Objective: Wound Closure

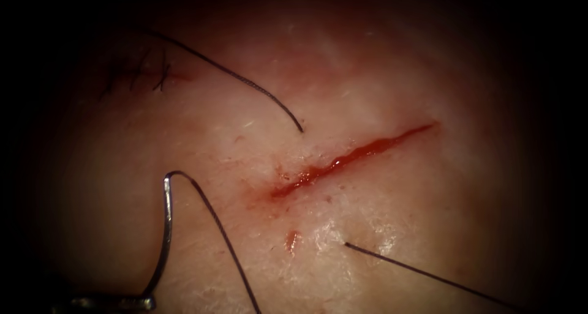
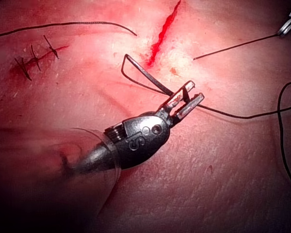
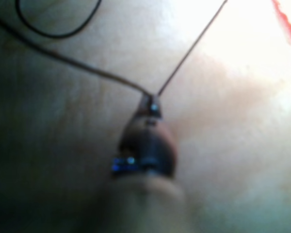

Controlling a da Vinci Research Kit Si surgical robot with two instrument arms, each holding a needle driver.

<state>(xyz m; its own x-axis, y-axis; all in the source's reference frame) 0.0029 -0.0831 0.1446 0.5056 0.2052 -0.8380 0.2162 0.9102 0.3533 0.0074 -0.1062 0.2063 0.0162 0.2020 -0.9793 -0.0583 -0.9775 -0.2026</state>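
**Left tool grips the needle; right tool pinches the thread**

The left tool (image 2: 184, 103) has its jaws clamped on the needle (image 1: 166, 228) near one end of its curve. The needle lies free above the tissue (image 1: 380, 228), left of the cut (image 1: 349, 160), its long axis running up the endoscope view, the thread-bearing end uppermost. The right tool (image 3: 150, 104) has its jaws closed on the thread (image 1: 429, 274), which enters the tissue below the cut. The tissue is pale and moist, with red fluid (image 1: 292, 239) filling the cut. An earlier stitched cut (image 2: 36, 58) sits far left. Dark edges hide the left tool's shaft in the endoscope view.
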